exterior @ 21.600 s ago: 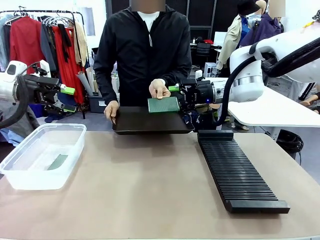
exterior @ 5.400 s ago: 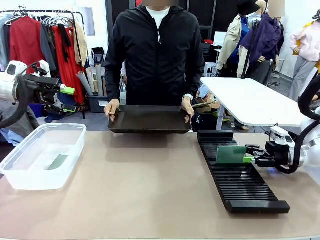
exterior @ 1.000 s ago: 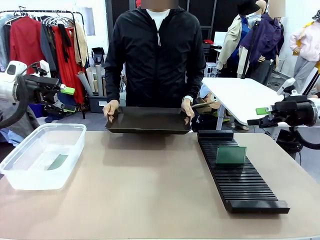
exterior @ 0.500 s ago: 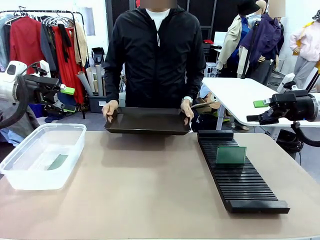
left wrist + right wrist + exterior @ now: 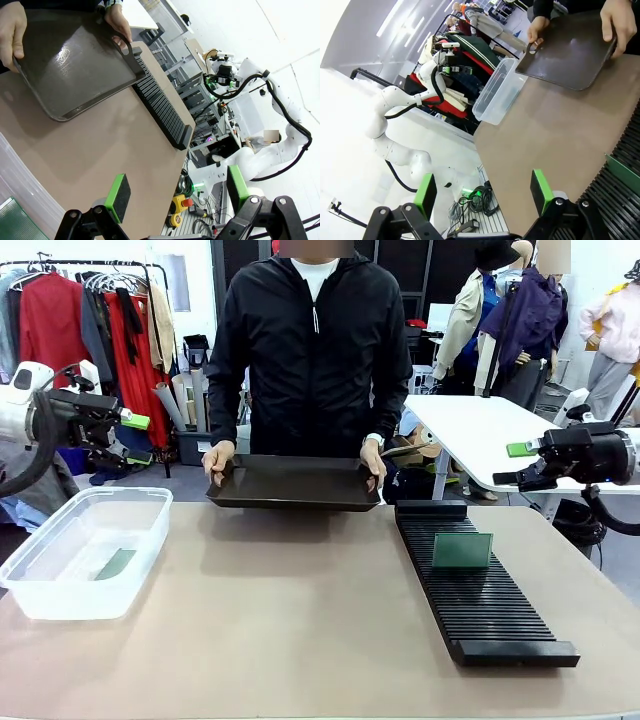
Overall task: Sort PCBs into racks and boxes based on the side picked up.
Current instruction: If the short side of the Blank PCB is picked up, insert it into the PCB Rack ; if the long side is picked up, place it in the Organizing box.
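While raised, right end effector (image 5: pixel 517 462) gapes

You see one green PCB (image 5: pixel 462 550) standing upright on edge in the slots of the long black ribbed rack (image 5: pixel 480 610), toward its far end; a second PCB (image 5: pixel 116 563) lies flat inside the clear tub (image 5: pixel 60 605), well left of the rack.

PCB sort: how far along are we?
Done: one PCB stands upright in the rack, another PCB lies flat in the clear box. In hand: nothing; the left gripper and right gripper are both open and empty, up off the table. Left: unclear; the black tray held in the person's hands looks bare.
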Robot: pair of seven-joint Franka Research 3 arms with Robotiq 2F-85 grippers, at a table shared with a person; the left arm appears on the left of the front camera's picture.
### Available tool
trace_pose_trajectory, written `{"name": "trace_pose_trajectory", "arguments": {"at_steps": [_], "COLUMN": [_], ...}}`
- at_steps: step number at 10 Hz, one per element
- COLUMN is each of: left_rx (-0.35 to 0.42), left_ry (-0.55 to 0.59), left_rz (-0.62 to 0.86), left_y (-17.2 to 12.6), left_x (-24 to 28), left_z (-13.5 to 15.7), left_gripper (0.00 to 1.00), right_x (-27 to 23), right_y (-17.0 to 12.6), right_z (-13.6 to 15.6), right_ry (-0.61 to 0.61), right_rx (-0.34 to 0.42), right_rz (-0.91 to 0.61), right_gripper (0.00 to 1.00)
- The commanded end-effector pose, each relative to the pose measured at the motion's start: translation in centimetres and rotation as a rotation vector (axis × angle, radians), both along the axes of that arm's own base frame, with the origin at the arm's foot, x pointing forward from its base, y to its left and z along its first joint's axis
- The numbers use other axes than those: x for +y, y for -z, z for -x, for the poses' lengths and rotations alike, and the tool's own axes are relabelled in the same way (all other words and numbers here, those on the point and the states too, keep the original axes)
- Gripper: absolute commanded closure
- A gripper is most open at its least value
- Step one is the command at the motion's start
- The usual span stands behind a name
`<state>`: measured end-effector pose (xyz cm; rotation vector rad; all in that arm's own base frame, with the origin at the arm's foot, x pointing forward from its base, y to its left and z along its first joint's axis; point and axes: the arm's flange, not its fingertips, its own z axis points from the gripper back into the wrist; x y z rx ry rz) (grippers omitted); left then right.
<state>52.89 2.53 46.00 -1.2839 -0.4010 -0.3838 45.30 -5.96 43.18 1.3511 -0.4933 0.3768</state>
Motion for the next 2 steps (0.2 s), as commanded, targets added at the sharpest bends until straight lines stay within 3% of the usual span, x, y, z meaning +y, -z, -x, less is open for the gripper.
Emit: {"name": "trace_pose_trajectory", "arguments": {"at_steps": [1, 2], "left_rx": [-0.002, -0.002], "left_ry": [0.0, 0.0], "left_rz": [0.002, 0.002], "left_y": [-0.16, -0.16], "left_x": [0.01, 0.01], "left_z": [0.19, 0.19], "left_gripper": [0.0, 0.0], "right_x": [0.1, 0.1], "right_y": [-0.13, -0.13], "right_z": [0.06, 0.06], "right_ry": [-0.005, -0.005], "right_rx": [-0.002, -0.002], "right_rz": [-0.007, -0.007], "right_gripper": [0.0, 0.0]}}
